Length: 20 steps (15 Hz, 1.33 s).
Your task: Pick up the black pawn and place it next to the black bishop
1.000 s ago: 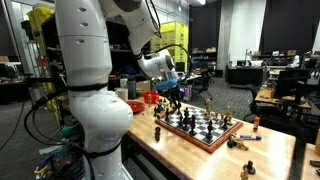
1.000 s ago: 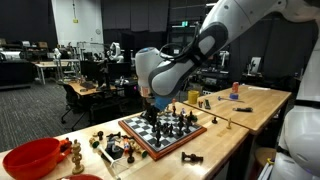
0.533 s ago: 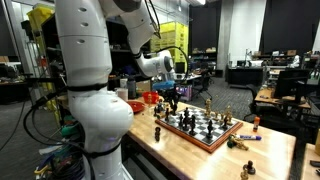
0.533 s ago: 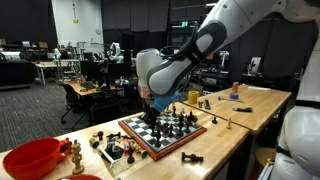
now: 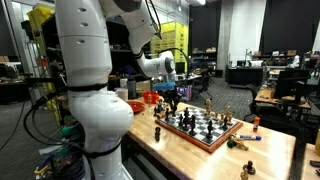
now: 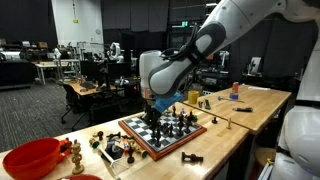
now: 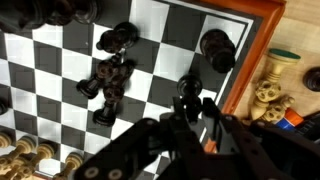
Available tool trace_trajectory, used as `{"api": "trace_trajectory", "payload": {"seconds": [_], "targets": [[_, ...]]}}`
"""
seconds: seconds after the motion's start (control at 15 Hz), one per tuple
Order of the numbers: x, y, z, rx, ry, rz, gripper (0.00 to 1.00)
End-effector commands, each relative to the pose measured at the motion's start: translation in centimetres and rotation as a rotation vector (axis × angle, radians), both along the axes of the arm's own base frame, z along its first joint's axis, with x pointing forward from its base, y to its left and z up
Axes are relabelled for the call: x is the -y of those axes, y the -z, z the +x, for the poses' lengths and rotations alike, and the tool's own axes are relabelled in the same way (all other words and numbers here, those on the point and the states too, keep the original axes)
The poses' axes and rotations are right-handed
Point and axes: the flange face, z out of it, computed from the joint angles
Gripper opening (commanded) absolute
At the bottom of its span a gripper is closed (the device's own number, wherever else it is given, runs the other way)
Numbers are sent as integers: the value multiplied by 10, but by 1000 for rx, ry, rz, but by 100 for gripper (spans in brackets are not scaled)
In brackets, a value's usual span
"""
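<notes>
The chessboard lies on a wooden table. My gripper hangs just above the board's edge. In the wrist view the gripper is shut on a small black pawn, held over a white square near the board's wooden rim. Other dark pieces stand nearby on the board: one, a round-topped one and a cluster. I cannot tell which is the black bishop.
Light captured pieces stand off the board past its rim. More loose pieces and a red bowl sit on the table beside the board. Another dark piece lies near the table's front edge.
The arm has shifted slightly sideways over the board with the pawn still in the jaws. Nothing else has moved.
</notes>
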Motion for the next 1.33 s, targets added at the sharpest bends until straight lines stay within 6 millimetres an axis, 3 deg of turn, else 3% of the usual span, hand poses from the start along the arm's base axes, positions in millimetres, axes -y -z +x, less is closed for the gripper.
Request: {"api": "trace_trajectory", "payload": {"seconds": [0.0,1.27], "targets": [[4,0,-5,11,-4,33,6],[4,8,-13,22,-5,57,6]]}}
